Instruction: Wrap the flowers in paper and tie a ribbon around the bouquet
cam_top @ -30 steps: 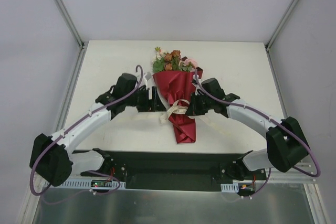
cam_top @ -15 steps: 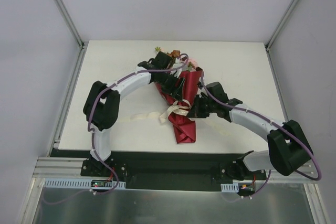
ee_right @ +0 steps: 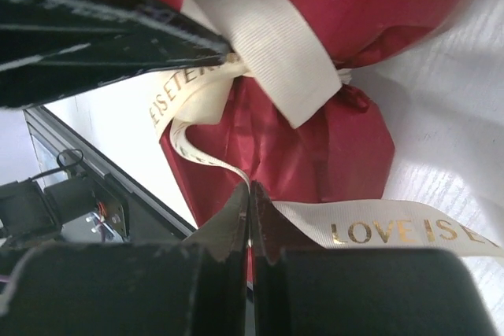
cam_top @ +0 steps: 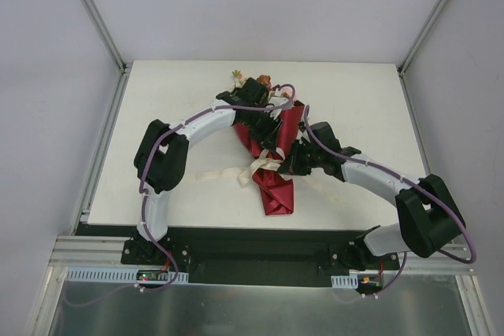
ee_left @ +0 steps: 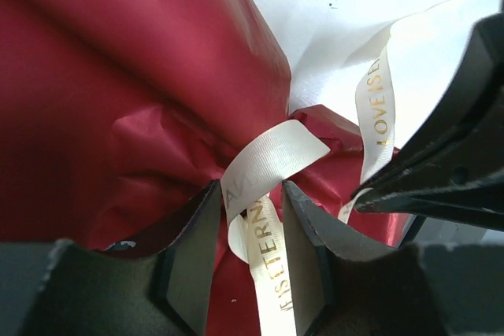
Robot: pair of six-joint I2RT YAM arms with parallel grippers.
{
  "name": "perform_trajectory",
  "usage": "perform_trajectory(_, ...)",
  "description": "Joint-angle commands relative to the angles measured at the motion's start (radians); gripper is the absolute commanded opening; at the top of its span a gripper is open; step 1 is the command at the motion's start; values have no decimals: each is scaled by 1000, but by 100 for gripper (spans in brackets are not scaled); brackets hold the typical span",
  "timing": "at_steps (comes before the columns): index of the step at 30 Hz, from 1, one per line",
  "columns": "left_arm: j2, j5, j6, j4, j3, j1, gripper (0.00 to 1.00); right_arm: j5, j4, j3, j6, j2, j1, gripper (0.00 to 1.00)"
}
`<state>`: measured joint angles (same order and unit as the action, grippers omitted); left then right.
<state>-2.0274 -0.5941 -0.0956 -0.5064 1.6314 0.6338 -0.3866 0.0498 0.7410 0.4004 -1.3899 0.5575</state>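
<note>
The bouquet lies mid-table: flowers (cam_top: 256, 83) at the far end, dark red paper (cam_top: 276, 190) tapering toward me. A cream ribbon (cam_top: 264, 167) is knotted round its waist, with tails trailing left and right. My left gripper (cam_top: 276, 141) reaches over the bouquet from the left side. Seen from the left wrist, this gripper (ee_left: 250, 188) is open, its jaws straddling a ribbon (ee_left: 272, 155) loop over the paper (ee_left: 118, 60) without pinching it. My right gripper (cam_top: 290, 167) is at the knot's right side. Up close, that gripper (ee_right: 250, 188) is shut on a ribbon (ee_right: 268, 45) strand over the paper (ee_right: 315, 155).
The white table (cam_top: 157, 116) is fenced by metal rails at left and right. A black base strip (cam_top: 260, 245) runs along the near edge. The left arm's elbow (cam_top: 161, 155) stands left of the bouquet.
The left arm swung from the bouquet's left side to over its upper part, and its jaws narrowed around the ribbon loop. The left ribbon tail now lies stretched out leftward. The right gripper stayed shut.
</note>
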Motion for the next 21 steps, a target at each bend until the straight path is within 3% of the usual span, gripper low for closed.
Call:
perform_trajectory(1,-20,-35,-35,-6,-2,7,35,3,-34,20,106,-35,-11,0)
perform_trajectory(5,-31,-32,-30,-4,1,10,20,6,-44,-2,184,-54,-34,0)
perform_trajectory(6,-28,-29,-27,-4,1,10,15,-1,-79,-9,201,-61,-34,1)
perform_trajectory(7,-13,-27,-20,2,2,10,1,-1,-90,-11,225,-64,-34,0)
perform_trajectory(14,105,-6,92,69,-54,10,0,-17,-228,-22,428,-127,-36,0)
perform_trajectory(21,222,-65,240,211,-257,15,0,42,-327,-22,535,-173,-39,0)
